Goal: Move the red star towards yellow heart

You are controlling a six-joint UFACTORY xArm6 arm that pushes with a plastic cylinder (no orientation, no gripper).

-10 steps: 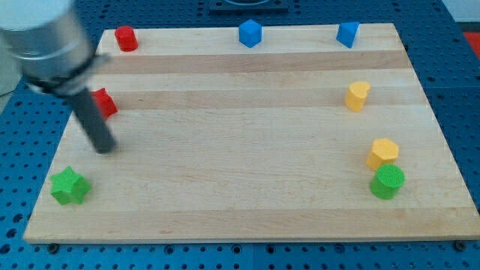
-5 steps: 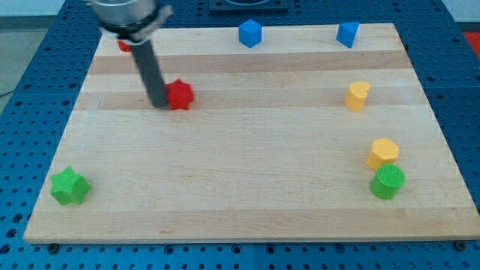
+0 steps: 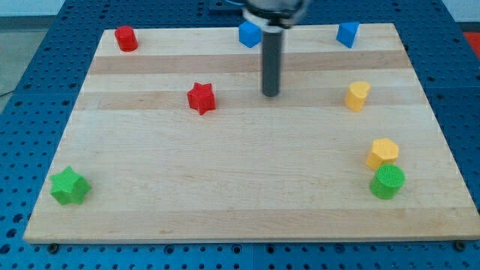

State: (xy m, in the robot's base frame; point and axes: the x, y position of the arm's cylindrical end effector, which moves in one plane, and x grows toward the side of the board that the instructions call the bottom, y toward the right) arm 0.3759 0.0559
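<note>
While my tip [image 3: 271, 94] sits between the red star [image 3: 201, 98] and the yellow heart [image 3: 358, 96], apart from both, I should circle to the star's left and push rightward. No gripper here. Left of centre on the bench [image 3: 225, 195], the star shows no long axis.

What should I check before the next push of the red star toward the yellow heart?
1. My tip touching the red star: not ok, it stands apart, to the star's right.
2. Tip behind the star for a rightward push: not ok, it sits between the star and the yellow heart.
3. Straight path from star to heart free of other blocks: ok.
4. Star upright on the board: ok.
5. Yellow hexagon and green cylinder out of the path: ok, both lie below the heart.
</note>
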